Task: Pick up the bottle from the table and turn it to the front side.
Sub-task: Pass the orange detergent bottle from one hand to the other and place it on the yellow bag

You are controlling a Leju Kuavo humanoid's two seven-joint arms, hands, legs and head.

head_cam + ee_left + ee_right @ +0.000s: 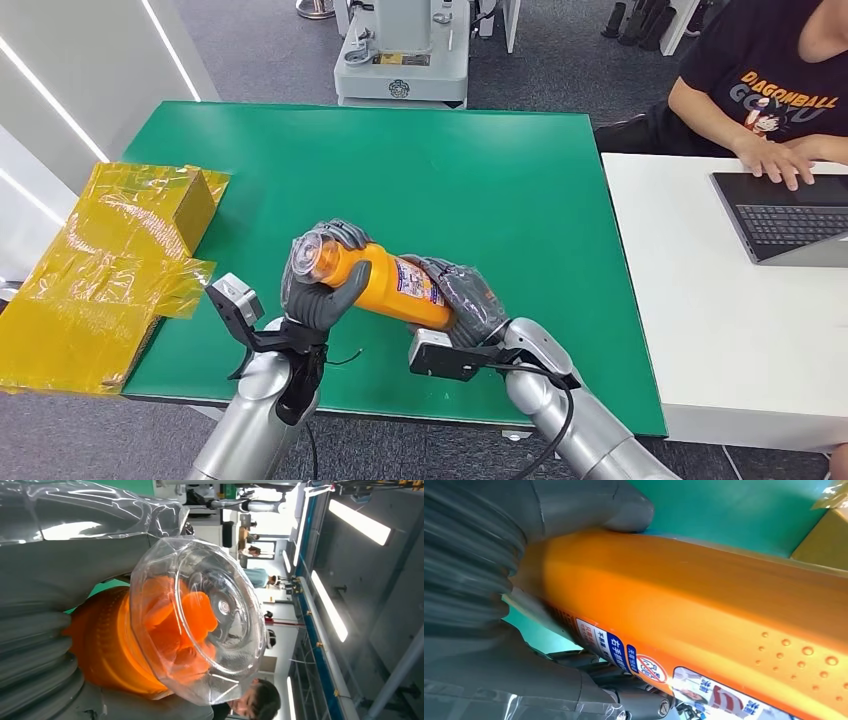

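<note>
Low in the frame, the left hand [318, 290] wraps the upper end below the clear cap and the right hand [462, 300] clasps the base of the tilted orange bottle [385, 283] above the green worktop [420, 180].

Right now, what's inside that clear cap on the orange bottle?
Through the clear cap an orange nozzle piece shows on the orange bottle. The left hand wraps the bottle below the cap, leaving the cap in view; the right hand holds the base.

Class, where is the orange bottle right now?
Head view: the orange bottle is held sideways above the green table's near edge, between the left hand and right hand.
</note>
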